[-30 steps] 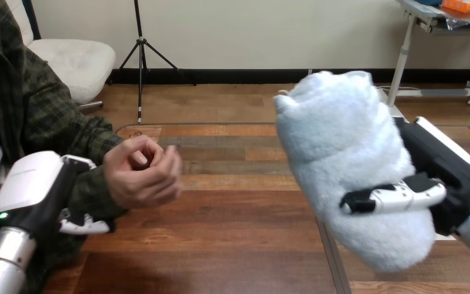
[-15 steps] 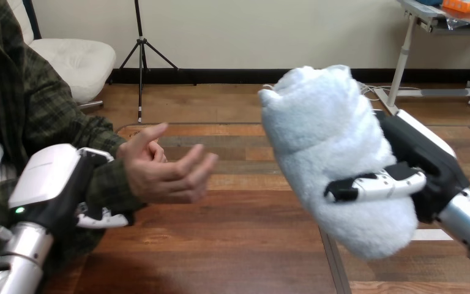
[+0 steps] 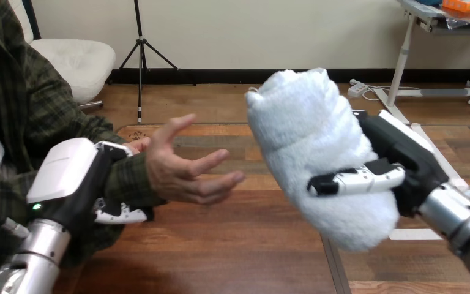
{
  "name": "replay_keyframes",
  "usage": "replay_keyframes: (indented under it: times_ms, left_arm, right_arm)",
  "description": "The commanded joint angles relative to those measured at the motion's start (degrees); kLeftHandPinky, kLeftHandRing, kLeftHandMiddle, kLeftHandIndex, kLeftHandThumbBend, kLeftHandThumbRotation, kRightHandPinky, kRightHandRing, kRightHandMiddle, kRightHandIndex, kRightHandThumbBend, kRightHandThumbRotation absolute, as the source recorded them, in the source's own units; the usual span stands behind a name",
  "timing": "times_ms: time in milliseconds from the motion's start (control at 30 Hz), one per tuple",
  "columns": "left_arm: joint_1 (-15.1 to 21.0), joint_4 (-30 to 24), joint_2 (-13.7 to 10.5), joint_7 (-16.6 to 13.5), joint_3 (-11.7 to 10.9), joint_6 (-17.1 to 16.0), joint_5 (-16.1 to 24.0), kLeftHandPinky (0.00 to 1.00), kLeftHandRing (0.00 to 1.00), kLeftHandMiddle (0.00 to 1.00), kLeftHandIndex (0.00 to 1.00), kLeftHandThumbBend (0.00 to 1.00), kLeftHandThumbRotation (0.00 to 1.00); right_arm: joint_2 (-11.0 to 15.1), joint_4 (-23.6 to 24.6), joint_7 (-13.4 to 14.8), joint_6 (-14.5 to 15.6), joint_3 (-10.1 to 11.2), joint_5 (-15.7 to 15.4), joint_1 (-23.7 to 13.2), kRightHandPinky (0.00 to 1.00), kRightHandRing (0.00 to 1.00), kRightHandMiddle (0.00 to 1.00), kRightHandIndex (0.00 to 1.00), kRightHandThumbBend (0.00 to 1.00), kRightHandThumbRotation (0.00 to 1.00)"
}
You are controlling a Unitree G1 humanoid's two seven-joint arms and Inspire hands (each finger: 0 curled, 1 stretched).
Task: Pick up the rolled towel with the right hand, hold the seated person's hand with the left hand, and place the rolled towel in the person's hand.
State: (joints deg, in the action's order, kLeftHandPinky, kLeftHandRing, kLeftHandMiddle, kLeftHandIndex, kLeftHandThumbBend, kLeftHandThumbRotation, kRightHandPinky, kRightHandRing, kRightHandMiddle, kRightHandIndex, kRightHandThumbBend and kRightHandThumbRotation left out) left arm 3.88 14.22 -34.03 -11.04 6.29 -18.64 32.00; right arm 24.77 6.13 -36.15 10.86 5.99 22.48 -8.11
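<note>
Above the wooden table (image 3: 232, 245), the right hand's (image 3: 404, 162) thumb clamps the rolled towel (image 3: 315, 141), its fingers hidden behind it, near the person's hand (image 3: 180, 174), which lies open and apart. The left hand's (image 3: 73, 177) fingers curl round the person's wrist (image 3: 128, 182), partly hidden by the sleeve.

The head camera sits high behind the robot's arms and looks forward and down across the wooden surface (image 3: 232, 245), whose far edge crosses the upper middle of the view. The left arm (image 3: 33, 257) comes in at the bottom left corner and the right arm (image 3: 459, 220) at the lower right. The left robot hand (image 3: 73, 177) and right robot hand (image 3: 404, 165) are both close to the lens and large in frame. The towel (image 3: 318, 153) stands nearest, right of centre, hiding part of the surface. The person's hand (image 3: 183, 168) shows left of centre.
</note>
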Motion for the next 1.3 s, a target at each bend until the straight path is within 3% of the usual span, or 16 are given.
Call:
replay_keyframes:
  times_ms: [0, 167, 633, 767, 1267]
  left_arm:
    - [1.0, -2.9, 2.3, 0.0, -0.2, -0.1, -1.0, 0.2, 0.26, 0.32, 0.34, 0.85, 0.0]
    - [0.5, -5.2, 3.7, 2.4, -0.6, 1.0, -3.0, 0.19, 0.25, 0.32, 0.33, 0.85, 0.0]
    - [-0.9, -12.6, 7.2, 5.3, -0.6, 2.2, -3.4, 0.19, 0.24, 0.31, 0.33, 0.87, 0.0]
    - [-1.1, -14.2, 8.0, 5.7, -0.4, 1.8, -3.2, 0.19, 0.24, 0.31, 0.33, 0.87, 0.0]
    - [-2.5, -21.0, 11.0, 9.0, 0.1, 3.0, -3.6, 0.19, 0.24, 0.31, 0.33, 0.89, 0.0]
  right_arm:
    - [-2.2, -2.4, 0.1, -2.0, -0.4, 0.4, -6.7, 0.1, 0.16, 0.22, 0.24, 0.74, 0.0]
    - [-3.1, -4.8, -0.5, -3.6, -1.1, -0.2, -8.0, 0.1, 0.16, 0.22, 0.24, 0.74, 0.0]
    - [-6.9, -12.4, -2.6, -8.3, -3.6, -2.3, -12.1, 0.08, 0.14, 0.2, 0.22, 0.75, 0.0]
    - [-8.1, -14.8, -3.3, -11.0, -4.6, -3.5, -13.2, 0.08, 0.13, 0.19, 0.22, 0.74, 0.0]
    - [-11.6, -20.1, -4.8, -16.0, -6.5, -5.3, -15.0, 0.07, 0.13, 0.19, 0.22, 0.71, 0.0]
